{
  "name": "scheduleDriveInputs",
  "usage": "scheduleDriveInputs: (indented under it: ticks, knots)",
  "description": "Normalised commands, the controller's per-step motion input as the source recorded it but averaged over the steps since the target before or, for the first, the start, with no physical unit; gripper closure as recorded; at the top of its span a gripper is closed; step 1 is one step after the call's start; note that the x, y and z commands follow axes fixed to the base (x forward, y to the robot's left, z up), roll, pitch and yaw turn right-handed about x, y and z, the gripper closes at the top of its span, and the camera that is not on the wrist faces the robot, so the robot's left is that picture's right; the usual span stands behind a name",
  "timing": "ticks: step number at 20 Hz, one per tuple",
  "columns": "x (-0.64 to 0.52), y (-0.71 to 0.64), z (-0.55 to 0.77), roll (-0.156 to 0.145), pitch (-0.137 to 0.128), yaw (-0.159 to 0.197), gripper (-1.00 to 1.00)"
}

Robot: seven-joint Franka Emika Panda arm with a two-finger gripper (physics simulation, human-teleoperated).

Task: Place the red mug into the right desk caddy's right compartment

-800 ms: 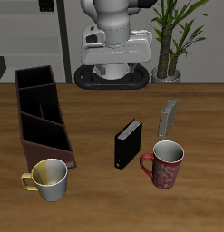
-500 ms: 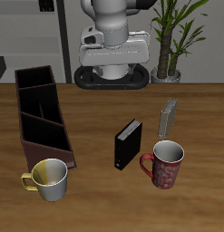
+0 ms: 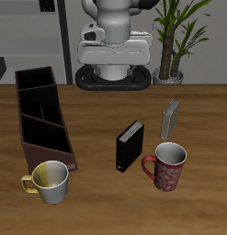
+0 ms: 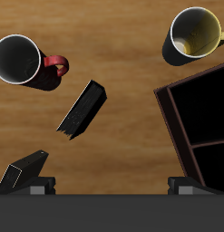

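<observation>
Wooden table (image 3: 96,110), mug (image 3: 166,165) upright near its front edge.
Caddy (image 3: 41,119) stands well apart from it; gripper's fingers are wide open.

I read the table (image 3: 96,110) as warm wood grain, satin | red mug (image 3: 166,167) matt speckled glaze, pale inside | beside it, black book (image 3: 130,145) smooth matt | cream-yellow mug (image 3: 50,181) glossy | caddy (image 3: 41,124) dull dark brown.
</observation>
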Motion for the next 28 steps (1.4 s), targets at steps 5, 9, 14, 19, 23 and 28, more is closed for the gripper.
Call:
scheduleDriveInputs:
  ticks: [5, 9, 14, 19, 23, 28]
  knots:
    - [0.23, 0.35, 0.13, -0.059, -0.053, 0.015, -1.00]
    - [0.30, 0.48, 0.10, 0.002, 0.010, -0.005, -1.00]
    - [0.21, 0.49, 0.06, 0.036, -0.010, 0.008, -1.00]
    - [0.35, 0.50, 0.00, 0.037, 0.004, 0.010, -1.00]
    - [0.40, 0.40, -0.18, -0.019, 0.006, 0.006, -1.00]
    - [0.32, 0.17, -0.16, -0.034, 0.013, -0.002, -1.00]
